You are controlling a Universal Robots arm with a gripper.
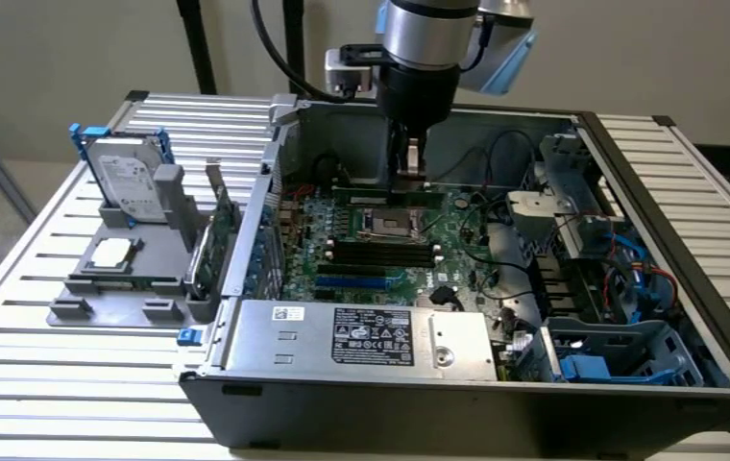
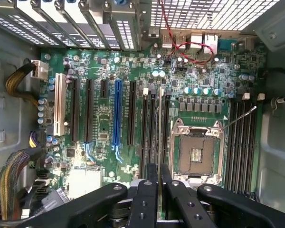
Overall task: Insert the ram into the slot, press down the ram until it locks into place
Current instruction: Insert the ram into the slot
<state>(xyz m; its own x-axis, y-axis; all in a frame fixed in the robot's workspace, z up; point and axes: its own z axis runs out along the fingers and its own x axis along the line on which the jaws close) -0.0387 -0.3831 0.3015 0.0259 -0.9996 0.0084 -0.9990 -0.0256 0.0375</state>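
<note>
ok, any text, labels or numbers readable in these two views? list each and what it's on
nothing can be read for certain.
power supply label: black with white print, too small.
white sticker beside it: blurred.
hard drive label: blurred.
motherboard silkscreen: too small.
ram in the hand: edge-on, no print shows.

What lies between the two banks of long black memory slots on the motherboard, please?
The CPU socket with its metal frame, shown in the wrist view.
</note>
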